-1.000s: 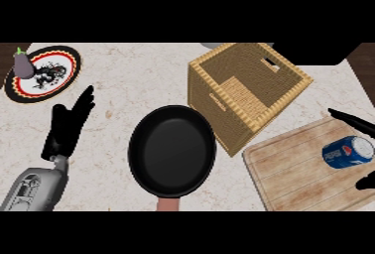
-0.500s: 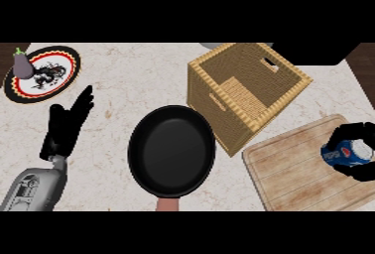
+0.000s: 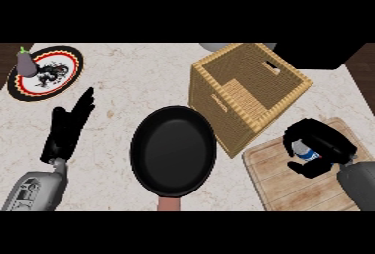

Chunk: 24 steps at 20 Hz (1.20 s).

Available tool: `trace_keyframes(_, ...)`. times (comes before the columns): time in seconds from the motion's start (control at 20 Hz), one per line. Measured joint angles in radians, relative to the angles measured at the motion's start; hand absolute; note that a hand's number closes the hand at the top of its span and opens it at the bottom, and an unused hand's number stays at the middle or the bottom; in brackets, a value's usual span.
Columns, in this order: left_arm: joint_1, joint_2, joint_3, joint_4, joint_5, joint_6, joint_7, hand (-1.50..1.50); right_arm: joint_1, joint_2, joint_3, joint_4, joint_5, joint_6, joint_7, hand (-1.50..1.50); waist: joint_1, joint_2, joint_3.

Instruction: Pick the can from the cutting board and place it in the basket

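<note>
One can [image 3: 304, 151], one basket [image 3: 249, 94], one cutting board [image 3: 293, 183], one pan [image 3: 173, 151], one plate [image 3: 62, 62], one eggplant [image 3: 26, 63].

Even, bright light falls across the counter [image 3: 147, 74]; a soft shadow hugs the basket [image 3: 249, 94]; no glare or blur.
</note>
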Motion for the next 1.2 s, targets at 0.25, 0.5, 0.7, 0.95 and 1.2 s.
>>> trace_keyframes(0.25, -0.011, -0.006, -0.013, 0.009, -0.005, -0.007, 0.007, 0.00, -0.059, 0.174, 0.173, -0.100, 0.184, -0.009, 0.285, 1.50, 0.014, -0.006, -0.001)
trace_keyframes(0.5, -0.021, -0.002, -0.001, 0.018, 0.000, -0.007, 0.012, 0.00, -0.083, 0.418, 0.316, -0.214, 0.277, 0.032, 0.620, 1.50, 0.001, -0.005, 0.007)
trace_keyframes(0.7, -0.018, -0.001, 0.002, 0.022, -0.002, -0.006, 0.005, 0.00, -0.072, 0.514, 0.419, -0.361, 0.190, 0.042, 0.878, 1.50, 0.003, 0.001, 0.012)
trace_keyframes(0.95, -0.018, -0.013, -0.006, 0.018, -0.006, -0.004, 0.007, 0.00, -0.102, 0.555, 0.487, -0.593, 0.025, -0.027, 1.151, 1.50, 0.005, 0.004, 0.015)
trace_keyframes(1.2, -0.027, -0.002, 0.008, 0.022, 0.002, -0.014, 0.010, 0.00, -0.258, 0.567, 0.498, -0.799, -0.062, -0.109, 1.452, 1.50, 0.002, 0.004, 0.014)
